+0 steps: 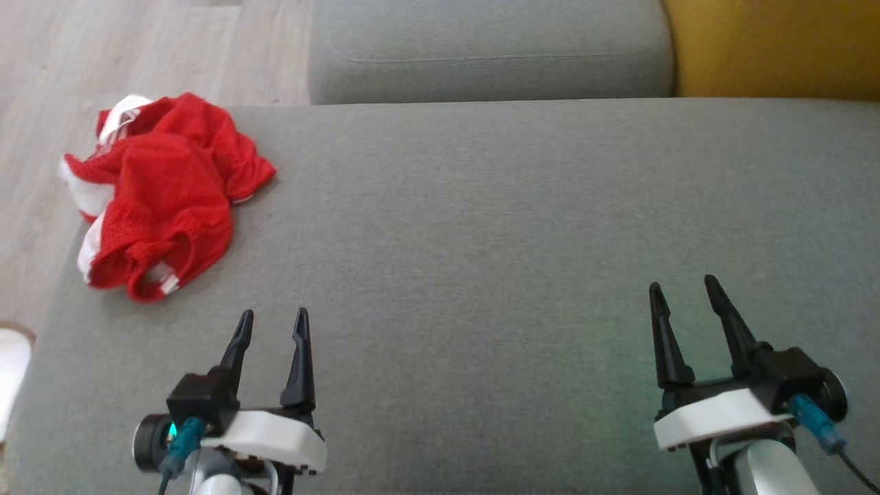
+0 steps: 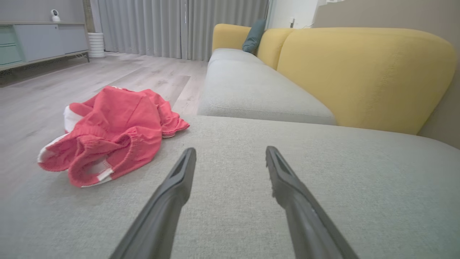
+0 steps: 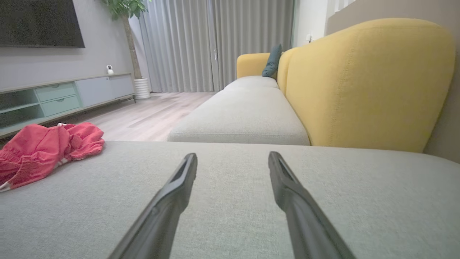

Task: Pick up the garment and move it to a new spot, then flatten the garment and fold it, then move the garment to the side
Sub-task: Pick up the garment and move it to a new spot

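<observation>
The garment (image 1: 161, 196) is a crumpled red mesh piece with white trim, lying at the far left corner of the grey cushion (image 1: 522, 234). My left gripper (image 1: 273, 317) hovers open at the lower left, a little nearer than the garment and to its right, not touching it. In the left wrist view the garment (image 2: 111, 135) lies ahead and left of the open left gripper (image 2: 230, 153). My right gripper (image 1: 679, 285) stands open at the lower right, over bare cushion. The right wrist view shows the garment (image 3: 43, 151) far left of the right gripper (image 3: 233, 158).
A second grey seat cushion (image 1: 488, 55) adjoins the far edge, with a yellow backrest (image 1: 777, 45) at the right. Wooden floor (image 1: 41, 82) lies past the cushion's left edge. A low cabinet (image 3: 64, 97) and curtains (image 3: 215, 43) stand across the room.
</observation>
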